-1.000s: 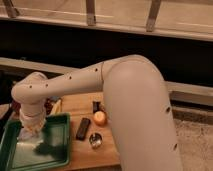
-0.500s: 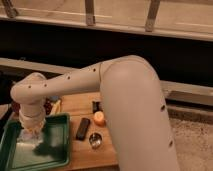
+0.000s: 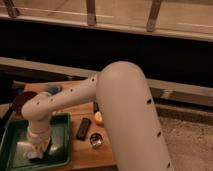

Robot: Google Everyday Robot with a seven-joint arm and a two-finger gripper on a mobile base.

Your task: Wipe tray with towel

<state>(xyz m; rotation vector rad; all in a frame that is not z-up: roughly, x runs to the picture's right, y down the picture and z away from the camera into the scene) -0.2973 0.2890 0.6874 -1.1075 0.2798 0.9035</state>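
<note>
**Gripper low in the green tray, holding the pale towel**

The gripper (image 3: 40, 147) at the end of the thick white robot arm (image 3: 125, 115) is low inside the green rectangular plastic tray (image 3: 64, 141), near its middle. The crumpled pale towel (image 3: 29, 153) hangs from the gripper and spreads out toward 7 o'clock from it. The gripper is closed on the towel.

The tray sits on the light wooden table (image 3: 82, 156). At 3 o'clock from the gripper, outside the tray, is a small round shiny metal object (image 3: 96, 141). At 2 o'clock a flat black rectangular object (image 3: 83, 128) lies just beside the tray's right wall. Further on is an orange round object (image 3: 99, 118), close to the arm. Around 12 o'clock, behind the tray, are a dark red round dish (image 3: 22, 100) and a small blue object (image 3: 52, 89).

The tray's right wall is near the gripper at 3 o'clock. More bare tray floor shows toward 9 o'clock.
</note>
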